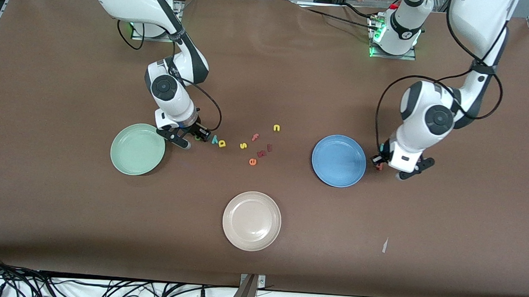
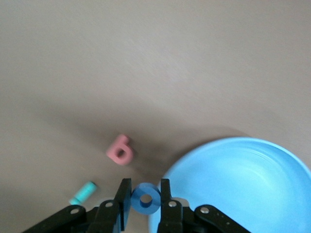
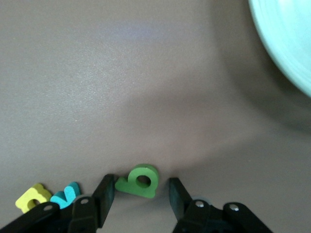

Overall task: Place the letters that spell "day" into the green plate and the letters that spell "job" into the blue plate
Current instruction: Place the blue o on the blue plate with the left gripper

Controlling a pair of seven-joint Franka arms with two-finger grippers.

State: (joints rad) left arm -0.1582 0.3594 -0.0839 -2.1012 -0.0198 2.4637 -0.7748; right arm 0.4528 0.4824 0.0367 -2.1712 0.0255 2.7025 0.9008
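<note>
Beige plate (image 1: 251,220) nearest; L gripper (image 2: 146,200) round blue o (image 2: 146,198).

The counter (image 1: 295,77) wears a matt brown cover with a fine, cloth-like grain. The blue plate (image 2: 243,184) beside the left tool (image 2: 146,200) looks like smooth plastic with a soft sheen; the green plate (image 3: 286,43) near the right tool (image 3: 141,194) has the same gloss. The blue ring o (image 2: 146,198) between the left tool's matt black fingers (image 2: 124,199) looks dull and foam-like, as does the green letter (image 3: 140,180).
</note>
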